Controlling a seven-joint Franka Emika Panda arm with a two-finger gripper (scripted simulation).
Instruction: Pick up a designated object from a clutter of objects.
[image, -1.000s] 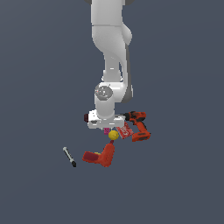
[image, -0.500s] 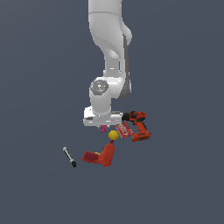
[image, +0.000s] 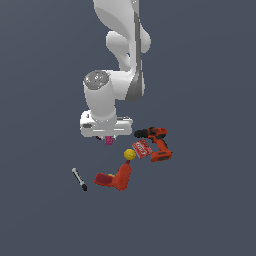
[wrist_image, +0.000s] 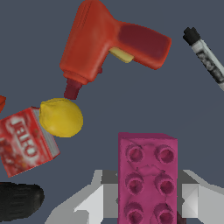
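The magenta-pink studded brick (wrist_image: 147, 175) sits between my gripper's (wrist_image: 144, 200) two grey fingers (wrist_image: 92, 202), which are shut on its sides. In the exterior view the brick (image: 108, 140) hangs just under the white hand, at my gripper (image: 108, 138), off the floor and to the exterior view's left of the clutter. The clutter lies below: an orange-black power drill (image: 157, 143), a red box with white print (image: 142, 149), a yellow ball (image: 129, 154) and a red-orange angular tool (image: 116, 178). I see part of a dark cube.
A black-white marker pen (image: 79, 179) lies apart at the exterior view's left. The wrist view shows the angular tool (wrist_image: 109, 41), ball (wrist_image: 61, 117), red box (wrist_image: 24, 142), marker (wrist_image: 205, 54) and the drill's black end (wrist_image: 19, 200) on the grey floor.
The hand has risen and shifted toward the exterior view's left, carrying the pink brick up away from the yellow ball and red box. The clutter has not moved.
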